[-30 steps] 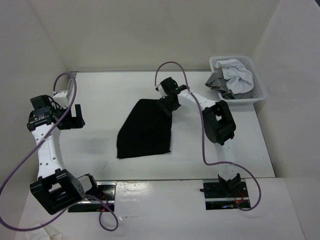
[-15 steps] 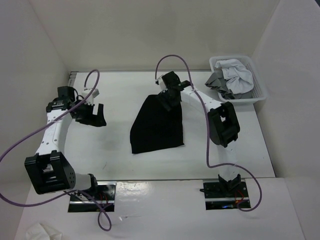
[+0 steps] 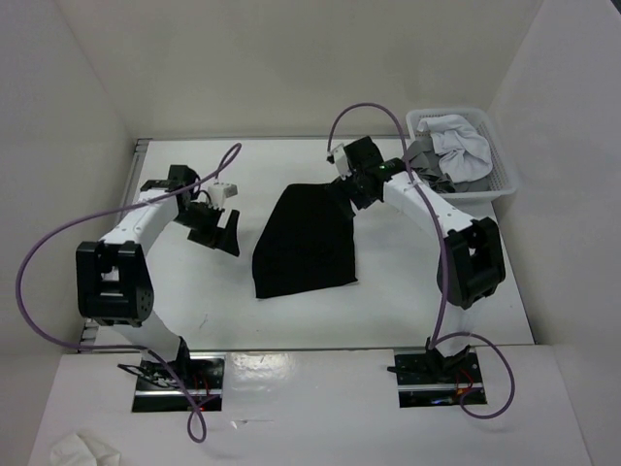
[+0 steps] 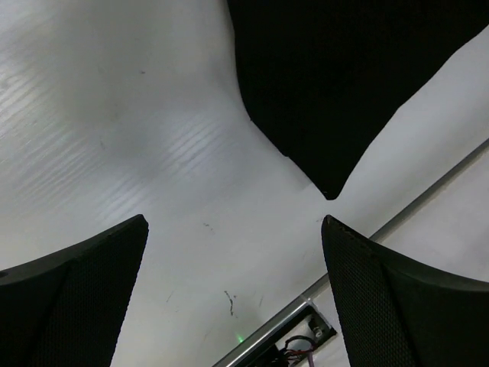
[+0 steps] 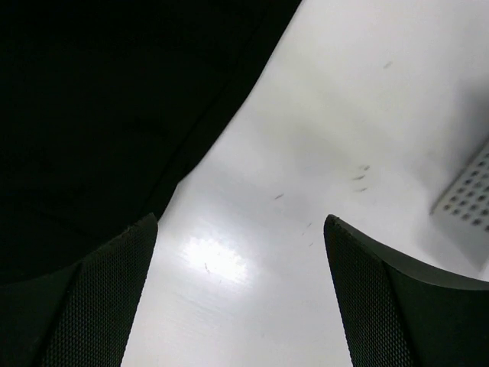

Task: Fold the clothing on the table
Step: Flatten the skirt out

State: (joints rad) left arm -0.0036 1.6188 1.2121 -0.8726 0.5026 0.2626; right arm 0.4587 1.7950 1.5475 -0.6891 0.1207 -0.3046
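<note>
Clothing (image 3: 303,243) flat on table (image 3: 508,307); left gripper (image 3: 215,236) spread, empty, to its left; right gripper (image 3: 350,198) spread, gripping nothing, at its far-right corner.

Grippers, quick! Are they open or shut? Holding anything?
Left gripper: open, holding nothing.
Right gripper: open, beside the cloth, not gripping it.

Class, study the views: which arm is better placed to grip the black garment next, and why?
Right. The right gripper, fingers open, sits at the far corner of the clothing. The left gripper, also open, hangs over bare table, apart from the fabric.
</note>
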